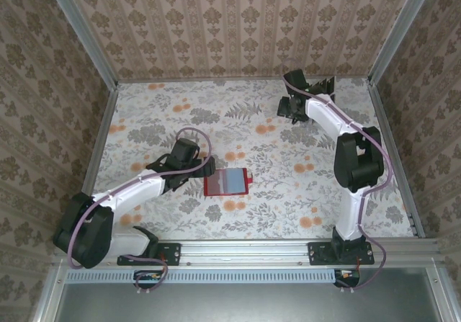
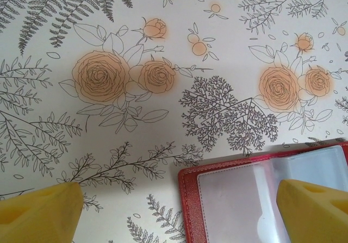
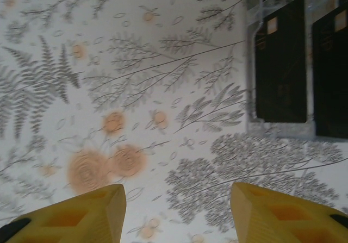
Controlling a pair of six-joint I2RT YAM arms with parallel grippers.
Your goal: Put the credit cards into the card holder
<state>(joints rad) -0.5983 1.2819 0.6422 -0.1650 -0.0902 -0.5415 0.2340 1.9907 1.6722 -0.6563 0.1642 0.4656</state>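
Yellow left fingers spread wide, one overlapping the open red wallet, which the frame edge cuts off | wallet lies mid-worktop, long axis left-right, free room far, near and right | right fingers spread over bare worktop near black cards in a clear rack, partly cropped

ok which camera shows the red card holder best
Top external: the whole card holder shows, lying open and flat beside the left hand. The left wrist view gives a closer look at one corner, with red border and clear sleeves.
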